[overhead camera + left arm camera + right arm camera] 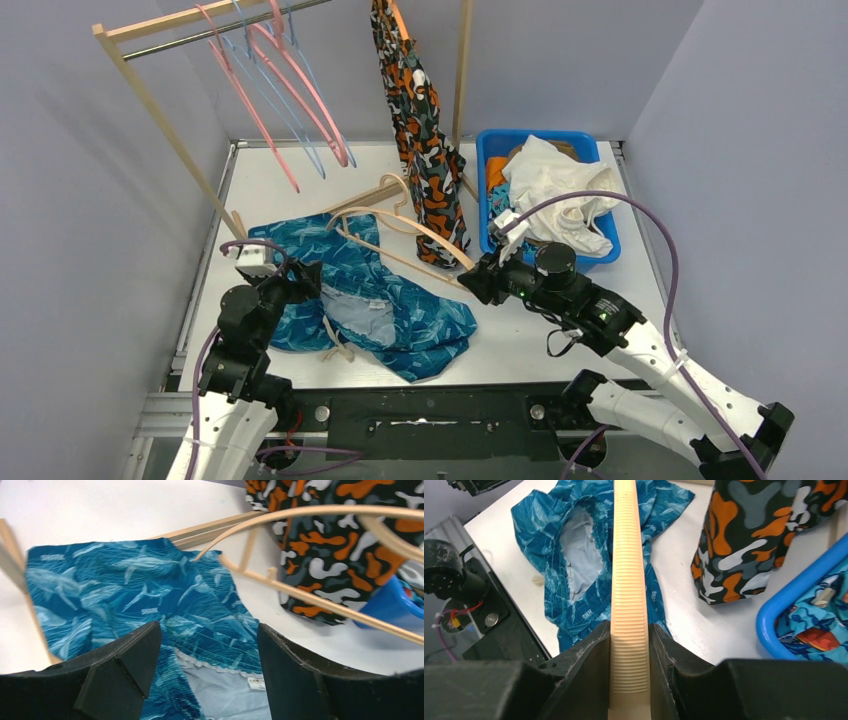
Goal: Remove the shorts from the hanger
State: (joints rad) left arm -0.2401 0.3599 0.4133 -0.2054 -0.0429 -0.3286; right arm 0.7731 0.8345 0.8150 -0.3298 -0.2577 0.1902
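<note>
The teal shark-print shorts [370, 300] lie crumpled on the table, waistband open and pale lining showing [150, 595]. My left gripper [300, 280] hovers over their left part with its jaws wide apart and nothing between them [207, 630]. The right gripper [480, 280] is shut on the ribbed arm of a wooden hanger [628, 555], which reaches out over the right edge of the shorts [549, 530]. I see no fabric hanging on the wooden hanger [420, 235]. Orange-black-white camouflage shorts [425, 150] hang from the rack behind.
A wooden rack [150, 110] stands at the back with pink and blue hangers [290, 90] on its rail. A blue bin [490, 150] at the back right holds white and other shorts. The camouflage shorts [330, 555] hang close beside the held hanger [300, 595].
</note>
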